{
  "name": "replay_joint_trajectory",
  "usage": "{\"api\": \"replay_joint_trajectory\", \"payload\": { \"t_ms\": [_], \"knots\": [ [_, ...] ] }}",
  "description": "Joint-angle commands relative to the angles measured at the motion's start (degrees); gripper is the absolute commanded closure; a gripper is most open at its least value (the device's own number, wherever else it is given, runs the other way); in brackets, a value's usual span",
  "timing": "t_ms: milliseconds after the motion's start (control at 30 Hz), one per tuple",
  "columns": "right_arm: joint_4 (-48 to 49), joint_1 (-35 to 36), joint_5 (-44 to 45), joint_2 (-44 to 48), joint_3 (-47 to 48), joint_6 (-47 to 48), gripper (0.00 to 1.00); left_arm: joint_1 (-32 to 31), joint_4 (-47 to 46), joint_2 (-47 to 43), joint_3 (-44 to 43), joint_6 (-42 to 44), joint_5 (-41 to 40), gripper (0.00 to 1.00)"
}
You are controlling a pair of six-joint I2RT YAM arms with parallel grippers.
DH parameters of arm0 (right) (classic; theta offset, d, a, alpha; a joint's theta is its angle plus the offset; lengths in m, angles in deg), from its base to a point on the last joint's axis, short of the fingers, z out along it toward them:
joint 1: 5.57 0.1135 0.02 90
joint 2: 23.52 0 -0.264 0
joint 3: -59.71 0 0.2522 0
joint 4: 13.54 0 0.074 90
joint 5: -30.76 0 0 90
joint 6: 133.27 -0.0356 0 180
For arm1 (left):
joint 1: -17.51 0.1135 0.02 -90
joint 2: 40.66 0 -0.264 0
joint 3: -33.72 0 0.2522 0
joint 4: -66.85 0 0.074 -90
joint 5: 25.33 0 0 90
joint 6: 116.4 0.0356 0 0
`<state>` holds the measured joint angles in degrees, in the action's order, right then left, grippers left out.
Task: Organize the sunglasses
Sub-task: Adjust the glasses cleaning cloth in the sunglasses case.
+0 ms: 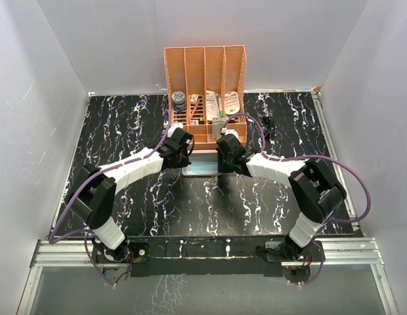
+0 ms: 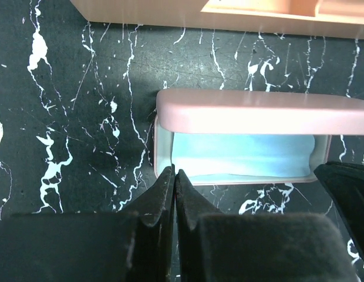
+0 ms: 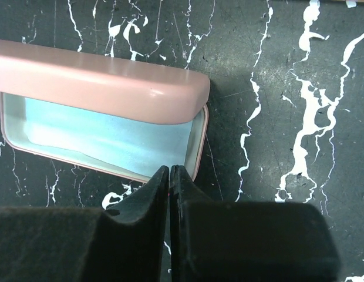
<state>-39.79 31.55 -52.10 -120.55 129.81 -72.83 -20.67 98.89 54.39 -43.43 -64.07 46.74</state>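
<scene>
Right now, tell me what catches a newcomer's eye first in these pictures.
The open pink case lies mid-table just in front of the orange organizer, a light blue cloth inside it. The left gripper and right gripper sit shut at its near edge, one by each end, holding nothing.

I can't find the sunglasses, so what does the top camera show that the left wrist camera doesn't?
Only the top view: what look like the sunglasses, a small dark shape right of the orange organizer. Only the left wrist: the left hand seen shut, tips at a corner of the pink case. Both: that case, open, with the blue cloth inside.
</scene>
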Motion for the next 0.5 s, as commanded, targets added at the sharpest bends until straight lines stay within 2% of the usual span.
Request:
{"api": "replay_joint_trajectory", "payload": {
  "t_ms": [0, 133, 267, 467],
  "knots": [
    [0.8, 0.3, 0.5, 3.8, 0.8, 1.0, 0.95, -0.5, -0.7, -4.5, 2.3, 0.8, 0.8, 1.0],
    [0.7, 0.4, 1.1, 5.6, 0.2, 0.8, 0.95, -0.5, -2.0, -4.1, 3.0, 1.4, 1.9, 1.0],
    [0.2, 0.4, 1.2, 6.1, 0.1, 0.8, 0.95, -0.6, -7.7, -4.2, 5.9, 2.0, 3.6, 1.0],
    [0.6, 0.5, 1.0, 5.6, -0.3, 0.2, 1.0, -0.8, -11.6, -1.2, 6.5, 2.0, 4.2, 1.0]
  ]
}}
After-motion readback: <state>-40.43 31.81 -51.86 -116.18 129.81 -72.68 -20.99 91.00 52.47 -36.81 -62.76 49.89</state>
